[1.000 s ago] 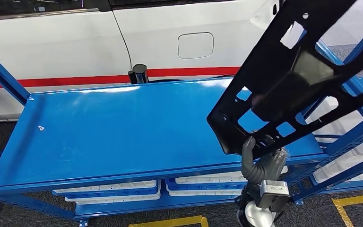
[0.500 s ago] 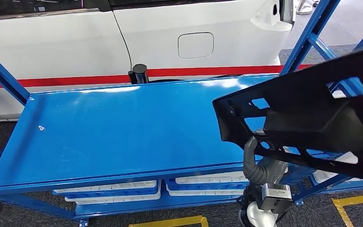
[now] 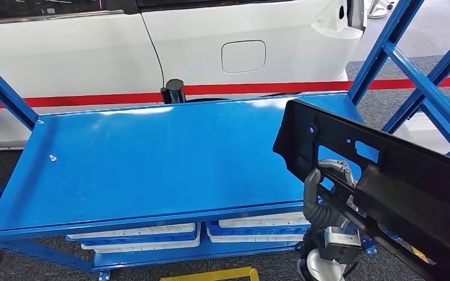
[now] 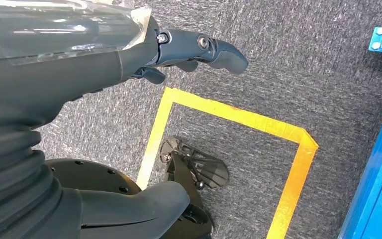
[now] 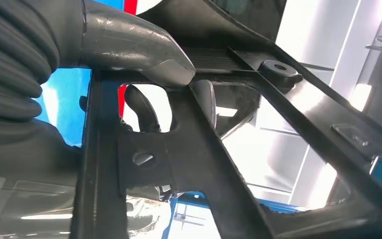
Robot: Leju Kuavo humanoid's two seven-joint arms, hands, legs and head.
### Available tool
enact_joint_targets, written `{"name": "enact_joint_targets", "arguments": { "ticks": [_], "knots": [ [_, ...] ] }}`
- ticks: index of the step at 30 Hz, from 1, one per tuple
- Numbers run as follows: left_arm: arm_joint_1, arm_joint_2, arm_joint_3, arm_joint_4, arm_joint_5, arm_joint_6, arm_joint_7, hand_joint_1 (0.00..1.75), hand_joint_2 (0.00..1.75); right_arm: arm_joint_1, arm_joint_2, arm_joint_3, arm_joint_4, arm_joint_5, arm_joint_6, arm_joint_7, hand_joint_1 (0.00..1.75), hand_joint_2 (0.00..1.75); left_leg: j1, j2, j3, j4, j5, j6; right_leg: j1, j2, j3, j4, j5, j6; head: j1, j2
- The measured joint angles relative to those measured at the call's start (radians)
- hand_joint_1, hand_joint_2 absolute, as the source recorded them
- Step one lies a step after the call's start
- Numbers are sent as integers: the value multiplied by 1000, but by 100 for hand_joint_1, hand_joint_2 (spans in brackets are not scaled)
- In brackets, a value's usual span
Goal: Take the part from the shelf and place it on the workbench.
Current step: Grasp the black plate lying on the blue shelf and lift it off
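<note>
The black plastic part (image 3: 387,187) is a wide, flat panel with ribs and several cut-out windows. It hangs in the air above the right end of the blue workbench (image 3: 152,158), tilted, with its upper left corner over the bench top and its far end going out toward the lower right edge of the head view. It is not lying on the bench. The right hand (image 3: 328,187) grips it from below, near its lower left edge: the grey thumb (image 5: 139,45) presses on one side of a rib, and dark fingers (image 5: 142,112) come through a window of the part (image 5: 258,149) (the grip is seen best in the right wrist view). The left hand (image 4: 189,50) hangs low over grey carpet with a yellow tape line (image 4: 238,117); it holds nothing and its fingers are stretched out. Behind the bench stands a white car body (image 3: 211,47) with a red barrier band stretched in front of it. Under the bench top lie white trays (image 3: 140,234).
</note>
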Motion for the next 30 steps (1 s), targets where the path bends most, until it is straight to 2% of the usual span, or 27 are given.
{"name": "enact_joint_targets", "arguments": {
  "ticks": [2,3,5,6,7,8,10,11,12,15,17,18,20,21,22,23,25,27,28,30],
  "knots": [
    [-1,-2,1,0,0,1,-1,0,175,-3,-1,0,1,-2,0,0,175,175,8,2,7,-16,13,8,4,-1,-20,38,-23,0,1,0],
    [-1,-4,2,0,1,1,-1,0,175,-4,-1,0,2,-2,-1,0,175,175,12,4,8,-21,17,10,5,-2,-44,88,-48,-2,3,0],
    [0,-6,5,0,1,1,-1,0,175,-4,-2,0,6,-2,-1,2,175,175,13,6,6,-22,18,11,3,-2,-106,225,-103,-2,5,0],
    [0,-7,6,0,1,0,-1,0,175,-4,-2,0,9,-3,-1,2,175,175,14,6,5,-22,19,10,0,-2,-127,273,-117,2,5,0],
    [1,-7,6,0,1,0,-1,0,175,-3,-3,0,11,-3,-1,3,175,175,15,6,5,-21,18,8,-4,-2,-130,283,-116,9,5,0],
    [1,-8,7,0,1,0,-1,0,175,-4,-3,-1,13,-4,-1,3,175,175,18,5,5,-20,18,4,-8,-3,-111,250,-100,19,5,0],
    [0,-8,7,0,1,0,-1,0,175,-5,-5,-1,14,-4,-1,3,175,175,22,2,5,-13,13,-9,-16,-4,-36,110,-51,40,6,0],
    [0,-8,7,0,1,0,-1,0,175,-6,-4,-1,15,-4,-1,3,175,175,22,1,2,-6,9,-18,-19,-2,-6,53,-34,42,7,0],
    [0,-7,8,0,1,1,-1,0,175,-7,-5,-1,16,-4,-1,4,175,175,20,0,-1,0,6,-26,-19,-1,10,21,-26,37,8,0],
    [1,-6,9,0,1,2,-2,0,175,-7,-5,-3,17,-7,-1,5,175,175,21,-1,-6,5,5,-40,-16,4,9,19,-23,7,7,0],
    [0,-6,11,0,1,2,-3,0,175,-9,-5,-4,18,-7,-1,5,175,175,25,1,-21,38,-21,-46,-17,4,5,19,-20,-8,6,0],
    [0,-7,11,0,1,2,-4,0,175,-10,-5,-4,18,-7,-1,5,175,175,27,1,-43,87,-53,-49,-16,3,3,19,-18,-15,5,0],
    [0,-7,12,0,1,0,-5,0,175,-11,-5,-5,19,-7,-1,5,175,175,26,1,-109,229,-127,-50,-10,1,-4,19,-14,-26,4,0],
    [1,-7,12,0,1,0,-5,0,175,-11,-5,-5,20,-7,-1,5,175,175,26,1,-137,288,-148,-49,-6,1,-8,19,-12,-29,4,0],
    [1,-7,13,0,1,0,-5,0,175,-11,-5,-6,22,-7,-2,5,175,175,26,1,-148,312,-150,-46,-2,0,-11,19,-10,-33,4,0],
    [2,-7,13,0,1,-1,-5,0,175,-11,-5,-6,24,-7,-2,5,175,175,25,1,-137,296,-133,-41,2,0,-13,19,-8,-35,4,0],
    [0,-7,13,0,1,-2,-5,0,175,-12,-5,-6,25,-7,-2,5,175,175,20,1,-65,165,-71,-22,7,1,-14,19,-4,-37,4,0],
    [-2,-7,14,0,1,-2,-5,0,175,-15,-5,-7,26,-7,-2,5,175,175,12,4,-3,50,-33,-9,13,0,-15,21,0,-33,5,0],
    [-4,-8,14,0,1,-2,-5,0,175,-17,-5,-7,28,-7,-1,6,175,175,7,6,6,28,-29,-7,14,-1,-17,21,2,-29,5,0],
    [-4,-8,15,0,2,-2,-5,0,175,-24,-5,-7,32,-3,3,14,175,175,1,7,3,21,-21,-5,13,-3,-19,19,8,-19,5,0]
  ]
}}
